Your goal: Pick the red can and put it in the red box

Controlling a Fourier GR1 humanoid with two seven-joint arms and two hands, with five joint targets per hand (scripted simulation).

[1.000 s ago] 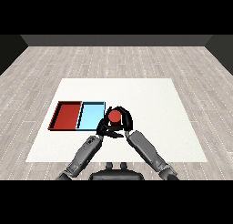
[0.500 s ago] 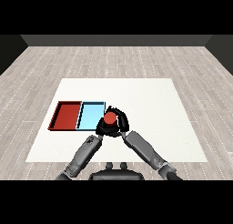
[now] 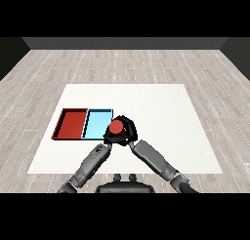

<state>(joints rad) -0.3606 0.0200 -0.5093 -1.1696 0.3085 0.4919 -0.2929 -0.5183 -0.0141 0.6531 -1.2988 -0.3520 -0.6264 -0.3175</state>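
The right hand (image 3: 128,132) curls round the red can (image 3: 115,128) by the light blue tray's (image 3: 96,123) right edge, a seemingly light, rigid, smooth cylinder best gripped round its sides; left hand (image 3: 108,139) unclear.

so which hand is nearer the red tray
Left. The left hand sits by the light blue tray's near edge; the right hand, curled round the red can, is farther from the red tray.

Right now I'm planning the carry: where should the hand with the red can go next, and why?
Probably carry it further left. The right hand is curled round the red can at the light blue tray's right edge; the red tray lies beyond it.
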